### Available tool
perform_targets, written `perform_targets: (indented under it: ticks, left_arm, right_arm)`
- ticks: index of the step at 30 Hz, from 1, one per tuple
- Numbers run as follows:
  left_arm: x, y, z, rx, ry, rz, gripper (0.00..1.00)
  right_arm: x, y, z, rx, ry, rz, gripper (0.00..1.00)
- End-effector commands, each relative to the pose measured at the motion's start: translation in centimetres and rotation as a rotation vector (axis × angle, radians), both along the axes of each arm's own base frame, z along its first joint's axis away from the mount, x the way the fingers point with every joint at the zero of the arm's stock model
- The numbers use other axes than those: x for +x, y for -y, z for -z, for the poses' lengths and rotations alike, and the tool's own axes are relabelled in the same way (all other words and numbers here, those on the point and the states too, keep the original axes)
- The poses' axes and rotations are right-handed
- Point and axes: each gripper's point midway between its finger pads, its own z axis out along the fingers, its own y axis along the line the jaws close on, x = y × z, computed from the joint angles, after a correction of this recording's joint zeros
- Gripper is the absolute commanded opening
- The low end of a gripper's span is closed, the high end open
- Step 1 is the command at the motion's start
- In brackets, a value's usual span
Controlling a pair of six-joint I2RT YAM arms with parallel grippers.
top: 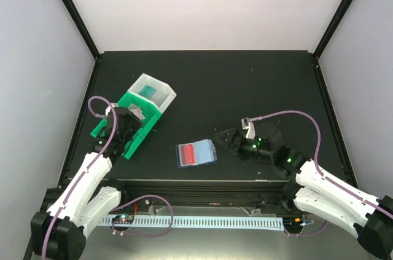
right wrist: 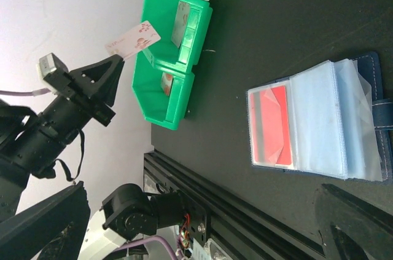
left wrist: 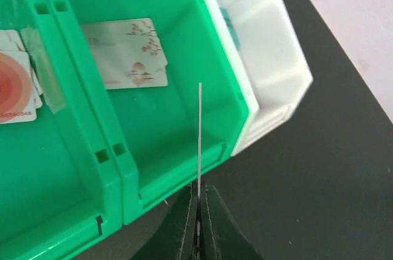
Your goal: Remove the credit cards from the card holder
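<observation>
**A:** Layout?
**B:** Black tabletop. Green bin at the left, white bin butted against its far end.

**A:** Card holder?
**B:** Card holder lies open and flat at front centre, between the two arms. Pale blue pockets face up. It's well apart from the bins.

**A:** Tools?
**B:** Left tool is clamped together on a pale floral card, held up in the air over the green bin. The card is edge-on in the left wrist view. Right tool sits just right of the holder, not touching it. Both fingers show in its own camera, wide apart.

**A:** Other cards?
**B:** Red card is in the holder's outer pocket. A second floral card lies flat in the green bin's middle compartment. A red-circle card is in the next compartment. There's a teal item in the white bin, but I can't identify it.
</observation>
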Motion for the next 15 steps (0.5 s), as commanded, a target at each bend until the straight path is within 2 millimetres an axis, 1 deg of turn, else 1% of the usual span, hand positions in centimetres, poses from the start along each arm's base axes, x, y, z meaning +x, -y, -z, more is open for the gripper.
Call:
perform_targets:
  ticks: [1,4,10,15]
  left_arm:
    - [1.2,-1.1,-1.0,-0.052,-0.010,-0.076,0.02]
    - [1.7,-2.1,-0.4,-0.053,-0.030,-0.110,0.02]
    - [3.4,-3.0,0.3,-0.042,-0.033,-0.130,0.02]
    - [4.9,-3.8,1.3,-0.018,-0.062,-0.155,0.02]
  right_arm:
    - [0.0,-0.1,-0.2,-0.001,0.007,-0.008,1.00]
    - [0.1,-0.2,0.1,-0.009,-0.002,-0.009,1.00]
    - [0.3,-0.5,0.5,-0.019,-0.015,-0.015,1.00]
    - [0.4,-0.6,0.9,-0.028,-0.027,-0.015,1.00]
